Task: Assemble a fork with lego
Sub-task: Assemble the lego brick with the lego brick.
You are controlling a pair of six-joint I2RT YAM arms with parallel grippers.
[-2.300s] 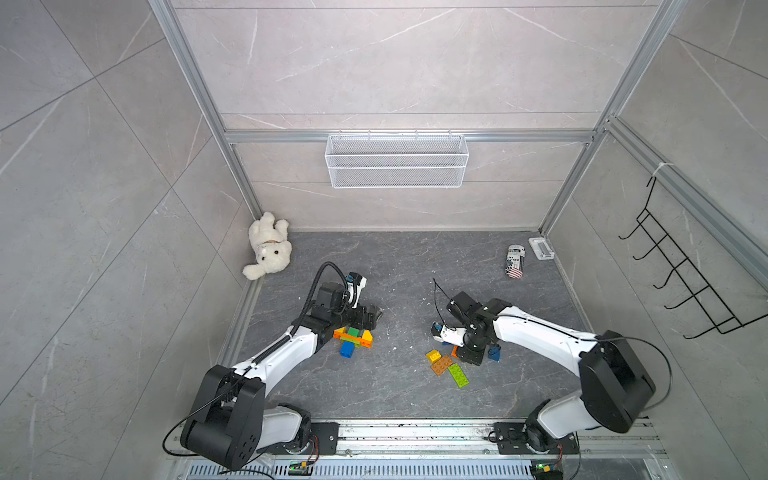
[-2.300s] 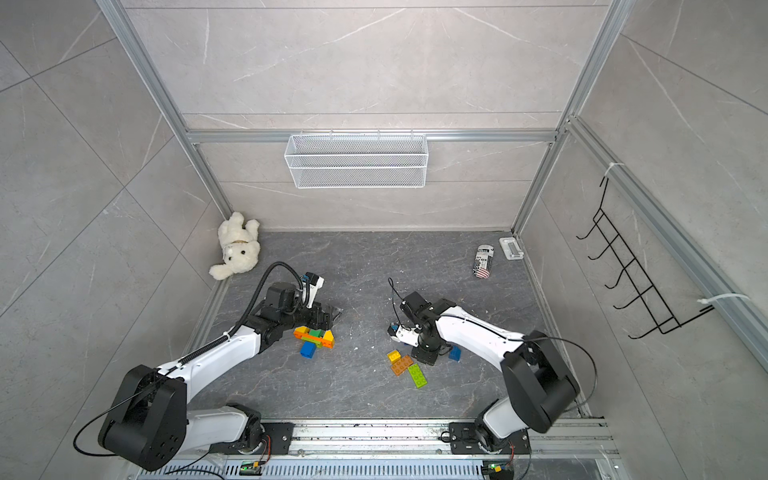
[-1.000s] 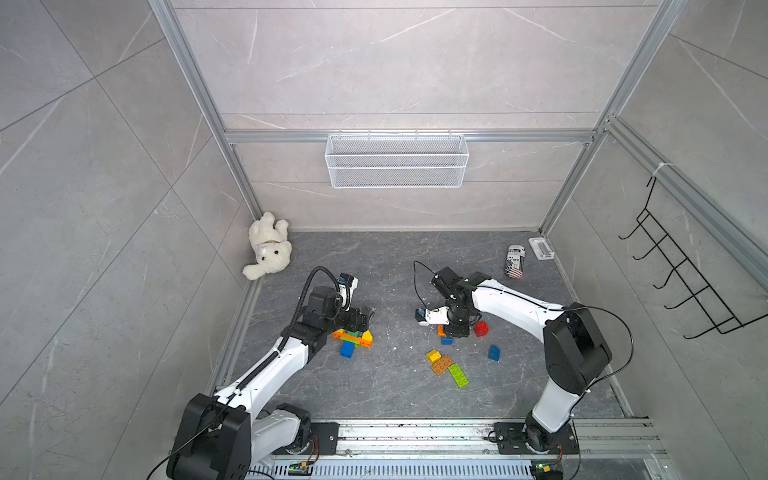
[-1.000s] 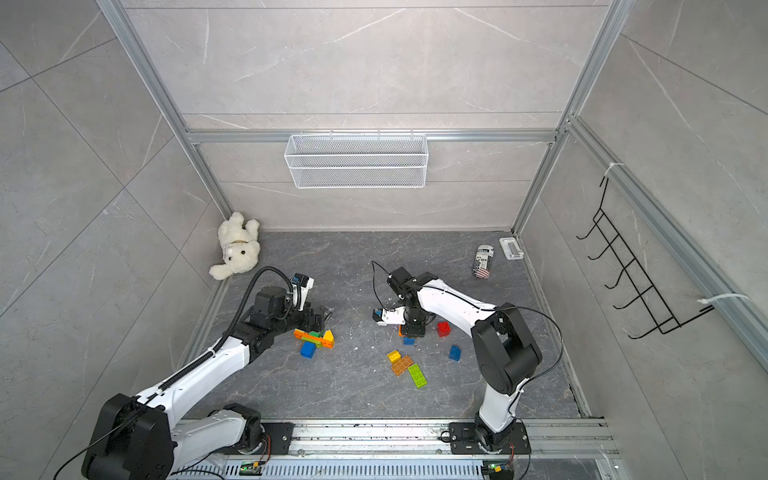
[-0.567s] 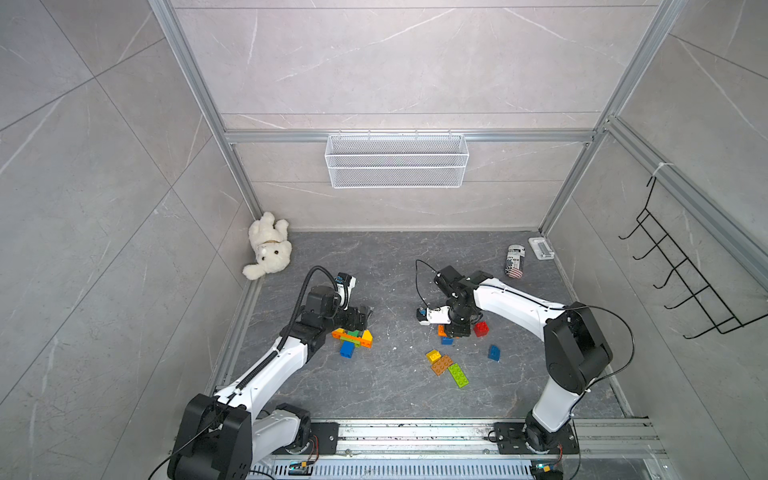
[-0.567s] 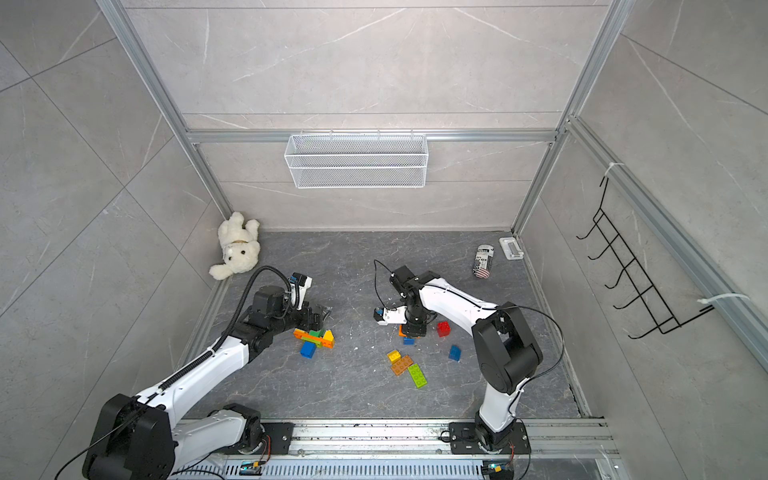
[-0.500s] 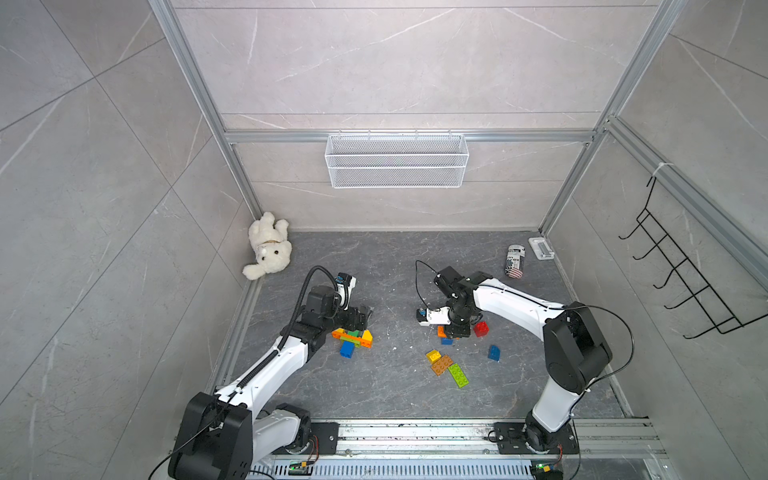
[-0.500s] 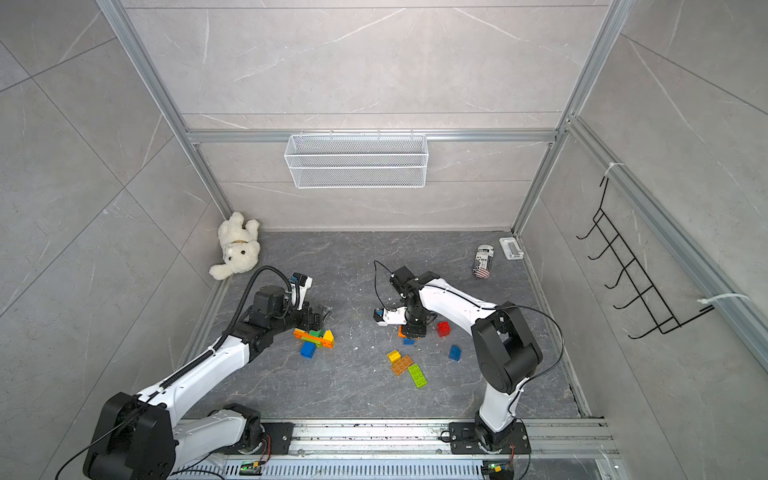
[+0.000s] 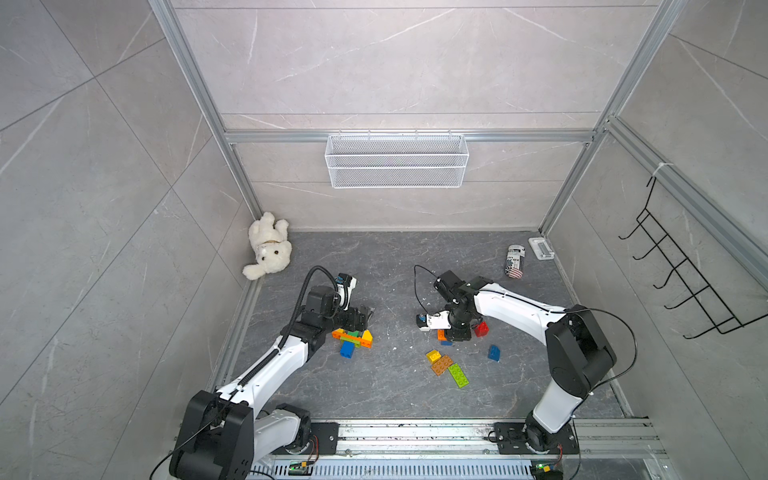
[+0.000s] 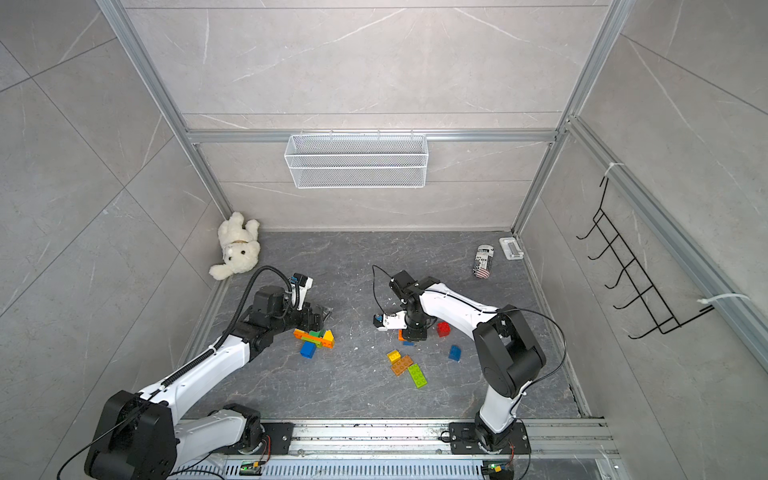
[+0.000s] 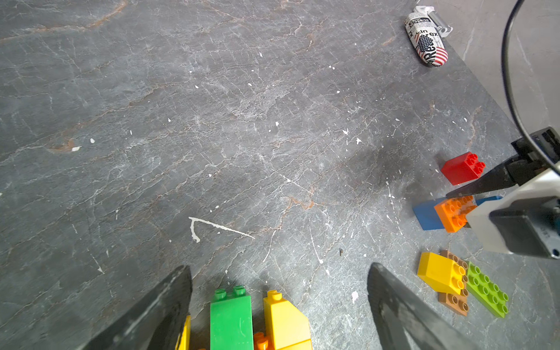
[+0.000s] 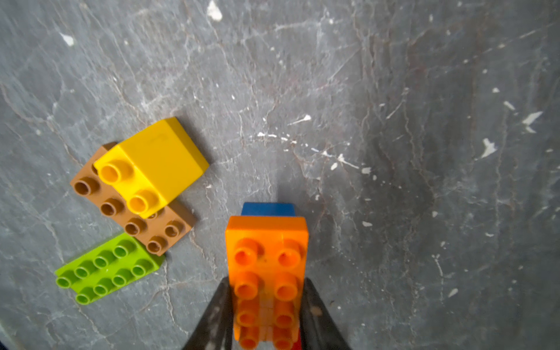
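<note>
Comparing with a moment ago, my right gripper [image 12: 266, 283] still clenches the orange brick [image 12: 266, 242] beside the red brick [image 9: 481, 328]. I think it goes next to the fork, by my released left gripper [image 11: 278, 268].

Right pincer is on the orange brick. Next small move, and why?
Probably a short straight lift. The right pincer is shut on the orange brick, which sits low over a blue brick; the fork lies by the open left pincer.
</note>
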